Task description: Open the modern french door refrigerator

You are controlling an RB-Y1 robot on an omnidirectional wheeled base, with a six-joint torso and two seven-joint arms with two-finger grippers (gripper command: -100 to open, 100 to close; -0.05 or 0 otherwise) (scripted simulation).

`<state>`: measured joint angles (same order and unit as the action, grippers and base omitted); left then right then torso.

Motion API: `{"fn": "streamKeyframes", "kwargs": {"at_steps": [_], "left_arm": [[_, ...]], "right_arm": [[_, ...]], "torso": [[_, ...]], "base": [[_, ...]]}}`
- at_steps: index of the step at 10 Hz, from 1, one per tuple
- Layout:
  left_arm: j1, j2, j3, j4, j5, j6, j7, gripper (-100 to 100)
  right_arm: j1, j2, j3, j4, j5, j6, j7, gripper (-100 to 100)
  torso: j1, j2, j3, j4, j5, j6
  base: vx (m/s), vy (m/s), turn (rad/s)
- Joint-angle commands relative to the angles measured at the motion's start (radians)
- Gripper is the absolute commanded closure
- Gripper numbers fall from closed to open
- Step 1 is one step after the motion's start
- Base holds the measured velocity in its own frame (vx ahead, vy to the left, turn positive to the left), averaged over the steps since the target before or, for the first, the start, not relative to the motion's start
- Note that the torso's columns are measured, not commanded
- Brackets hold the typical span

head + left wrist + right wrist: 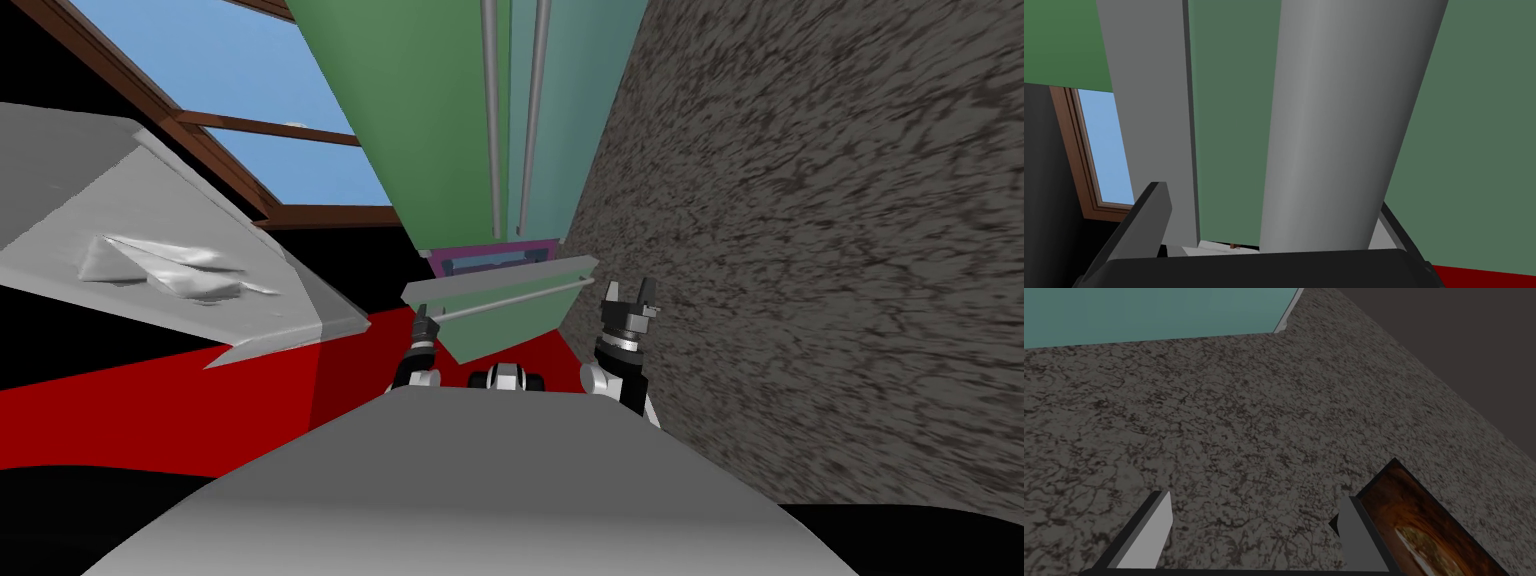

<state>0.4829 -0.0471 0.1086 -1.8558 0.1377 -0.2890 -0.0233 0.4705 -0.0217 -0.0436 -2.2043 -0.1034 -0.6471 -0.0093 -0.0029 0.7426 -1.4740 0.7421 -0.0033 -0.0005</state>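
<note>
**A:** Largest first?

**B:** Speckled grey-brown wall point(820, 250), running along the right flank of the refrigerator point(430, 120). Next, the refrigerator: dead ahead, between that wall and a brown-framed window point(250, 100). Green left door and teal right door, flush side by side, with two long grey vertical handles point(493, 120) at the seam. Red floor point(150, 410) off to the left.

**A:** Lower part?

**B:** Green bottom drawer point(500, 330), standing out from the front, with a purple-rimmed opening point(490, 262) above it. Grey handle bar point(520, 296) across its face.

**A:** Claws?

**B:** Left claw point(423, 316): at the left end of that bar, fingers apart. Bar between them, close against one finger and clear of the other. Right claw point(629, 290): raised just beside the wall, to the right of the drawer, fingers apart.
</note>
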Motion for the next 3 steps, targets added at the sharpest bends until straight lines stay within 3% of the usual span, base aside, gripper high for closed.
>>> {"fn": "streamKeyframes", "kwargs": {"at_steps": [1, 3], "left_arm": [[0.001, 0.0, 0.0, 0.002, 0.0, 0.002, 0.0, 0], [0.003, 0.0, -0.001, 0.005, 0.0, 0.004, 0.0, 0]], "right_arm": [[0.0, 0.0, 0.0, 0.0, 0.0, 0.0, 0.0, 0], [0.0, 0.0, 0.0, 0.0, 0.0, 0.0, 0.0, 0]], "torso": [[0.001, -0.002, -0.001, -0.001, 0.001, 0.0], [0.002, -0.004, -0.002, -0.003, 0.002, 0.0]], "base": [[0.0, 0.0, 0.0], [0.0, 0.0, 0.0]]}}
